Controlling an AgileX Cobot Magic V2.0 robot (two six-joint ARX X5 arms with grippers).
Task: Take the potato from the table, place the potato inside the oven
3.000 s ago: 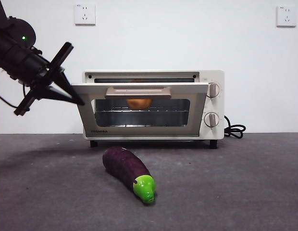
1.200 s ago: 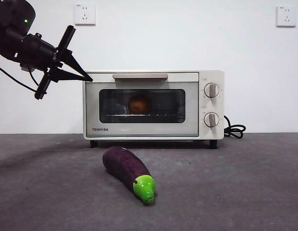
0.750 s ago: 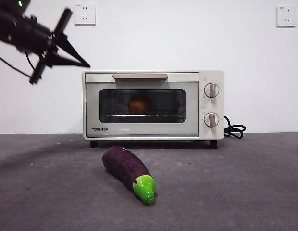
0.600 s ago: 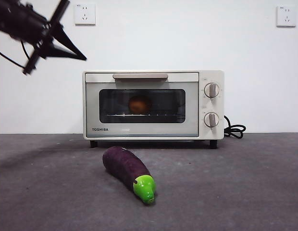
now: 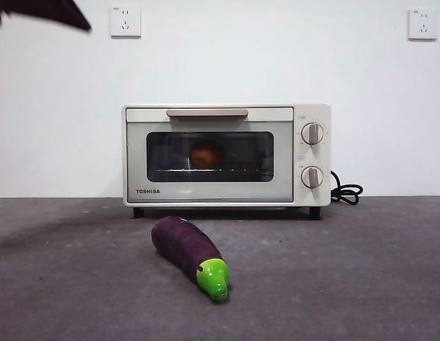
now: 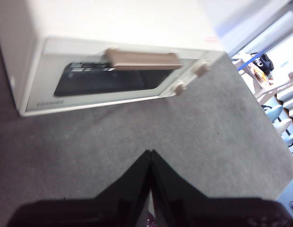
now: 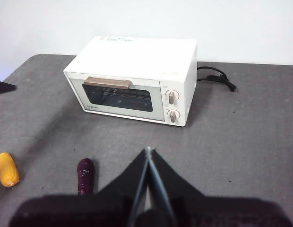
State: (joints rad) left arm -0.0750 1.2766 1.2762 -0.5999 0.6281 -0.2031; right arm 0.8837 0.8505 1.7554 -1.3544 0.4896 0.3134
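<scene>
The orange-brown potato lies on the rack inside the cream-white oven, seen through the glass of its closed door. The oven stands at the back of the dark grey table. My left gripper hangs shut and empty, high above the table in front of the oven. In the front view it shows only as a black tip at the top left corner. My right gripper is shut and empty, high and well back from the oven.
A dark purple eggplant with a green tip lies on the table in front of the oven, also seen as the eggplant in the right wrist view. A yellow corn cob lies further left. The oven's black cord trails to its right.
The oven door, half open 2.4 s ago, is now closed. The left arm rose up and to the left until only its tip shows at the top corner.
</scene>
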